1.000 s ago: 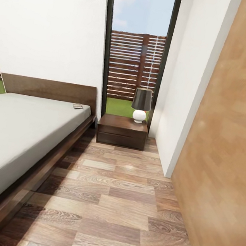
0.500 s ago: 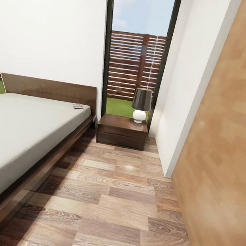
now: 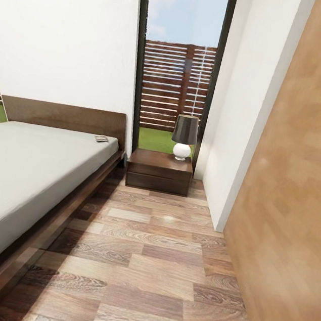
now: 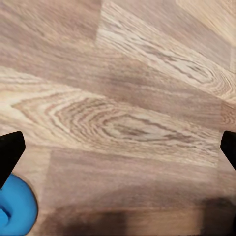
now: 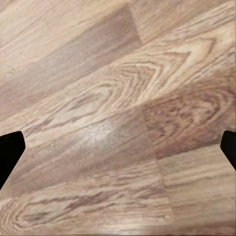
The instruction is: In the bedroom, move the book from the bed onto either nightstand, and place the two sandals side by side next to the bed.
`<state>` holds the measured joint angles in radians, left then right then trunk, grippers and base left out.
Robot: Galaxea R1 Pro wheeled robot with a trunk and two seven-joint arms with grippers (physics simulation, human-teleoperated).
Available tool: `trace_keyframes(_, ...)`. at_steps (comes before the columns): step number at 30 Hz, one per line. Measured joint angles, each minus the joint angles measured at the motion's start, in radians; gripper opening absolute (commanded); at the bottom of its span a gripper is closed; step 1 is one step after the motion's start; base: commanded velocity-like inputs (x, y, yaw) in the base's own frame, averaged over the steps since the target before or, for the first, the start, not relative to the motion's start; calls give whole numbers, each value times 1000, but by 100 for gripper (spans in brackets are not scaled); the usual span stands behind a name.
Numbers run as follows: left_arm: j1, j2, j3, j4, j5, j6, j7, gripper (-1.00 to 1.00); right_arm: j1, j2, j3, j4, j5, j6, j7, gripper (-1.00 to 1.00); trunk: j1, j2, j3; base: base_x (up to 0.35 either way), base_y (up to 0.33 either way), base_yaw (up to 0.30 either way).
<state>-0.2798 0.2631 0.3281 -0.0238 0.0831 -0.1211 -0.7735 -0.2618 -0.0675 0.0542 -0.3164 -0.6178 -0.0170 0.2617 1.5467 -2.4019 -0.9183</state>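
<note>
Ahead of me the bed (image 3: 31, 173) fills the left of the head view, and the book (image 3: 101, 138) lies on the mattress near the headboard, left of centre. The nightstand (image 3: 160, 172) sits centre frame beside it, carrying a lamp (image 3: 184, 136). My left gripper (image 4: 118, 147) hangs spread wide over the floor (image 3: 166, 263), a blue sandal (image 4: 17, 209) at the wrist picture's lower left. My right gripper (image 5: 118, 147) is likewise spread, holding nothing.

grainy wood-plank floor (image 3: 166, 263); glossy dark wooden nightstand (image 3: 159, 178); matt pale cloth-like mattress (image 3: 21, 171).
</note>
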Motion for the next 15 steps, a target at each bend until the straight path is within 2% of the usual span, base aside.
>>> trace_keyframes(4,0,2,3,-22,3,0,26,100,0,11,0,-43,0,59,-50,100,0,0,0,0,0,0)
trace_keyframes(9,0,-4,5,-101,6,16,101,100,0,16,0,-66,0,92,-80,100,0,0,0,0,0,0)
trace_keyframes(11,-1,-17,5,-160,8,54,153,100,0,18,0,-71,1,97,-90,100,0,0,0,0,0,0)
trace_keyframes(15,-1,-45,0,-248,9,135,206,100,0,19,0,-72,2,98,-97,100,0,0,0,0,0,0)
